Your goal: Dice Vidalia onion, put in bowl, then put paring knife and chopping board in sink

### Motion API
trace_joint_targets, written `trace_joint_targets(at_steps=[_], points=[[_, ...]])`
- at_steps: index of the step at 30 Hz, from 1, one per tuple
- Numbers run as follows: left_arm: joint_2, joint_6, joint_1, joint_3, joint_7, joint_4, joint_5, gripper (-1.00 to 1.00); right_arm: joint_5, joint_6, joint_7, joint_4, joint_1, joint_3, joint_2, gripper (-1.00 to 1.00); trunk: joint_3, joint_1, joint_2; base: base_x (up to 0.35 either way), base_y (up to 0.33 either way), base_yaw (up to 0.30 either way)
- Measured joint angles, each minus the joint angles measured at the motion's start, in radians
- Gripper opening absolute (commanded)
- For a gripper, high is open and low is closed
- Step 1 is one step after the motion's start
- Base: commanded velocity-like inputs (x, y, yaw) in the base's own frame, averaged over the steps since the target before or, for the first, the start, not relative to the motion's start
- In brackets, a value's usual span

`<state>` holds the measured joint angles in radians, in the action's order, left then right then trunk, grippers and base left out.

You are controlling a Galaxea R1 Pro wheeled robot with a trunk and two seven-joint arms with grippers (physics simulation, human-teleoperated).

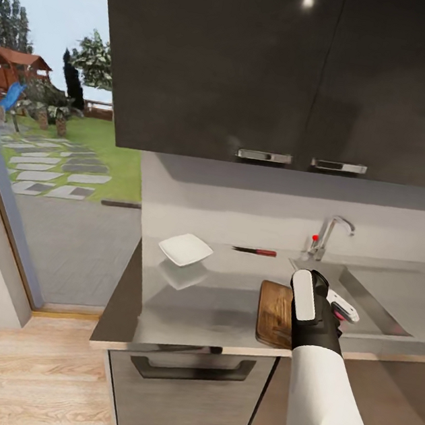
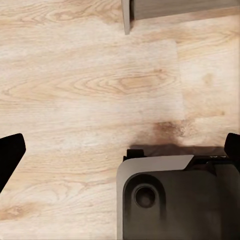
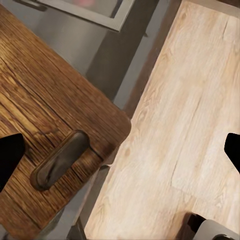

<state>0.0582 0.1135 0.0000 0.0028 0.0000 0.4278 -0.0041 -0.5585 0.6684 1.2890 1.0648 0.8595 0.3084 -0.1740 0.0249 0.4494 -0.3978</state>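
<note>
One empty bowl (image 1: 185, 248) on countertop (image 1: 226, 303), toward its left end.

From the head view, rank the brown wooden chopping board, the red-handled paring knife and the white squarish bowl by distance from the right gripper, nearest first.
1. Brown wooden chopping board: directly beside the right gripper, at the counter's front edge.
2. Red-handled paring knife: farther back, near the wall, left of the chrome tap.
3. White squarish bowl: farthest, toward the countertop's left end.

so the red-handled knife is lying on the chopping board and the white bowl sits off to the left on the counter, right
Not quite. In the head view the paring knife lies on the bare countertop near the back wall, apart from the chopping board, which sits at the front edge. The white bowl is indeed on the counter, to the left.
</note>
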Motion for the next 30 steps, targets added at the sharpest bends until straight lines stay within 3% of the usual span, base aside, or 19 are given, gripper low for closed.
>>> trace_joint_targets(at_steps=[30], points=[[-0.001,0.000,0.000,-0.001,0.000,-0.001,0.000,1.00,0.000,0.000,-0.007,-0.005,-0.001,0.000,0.001,1.00,0.019,0.000,0.000,-0.013,-0.014,0.000]])
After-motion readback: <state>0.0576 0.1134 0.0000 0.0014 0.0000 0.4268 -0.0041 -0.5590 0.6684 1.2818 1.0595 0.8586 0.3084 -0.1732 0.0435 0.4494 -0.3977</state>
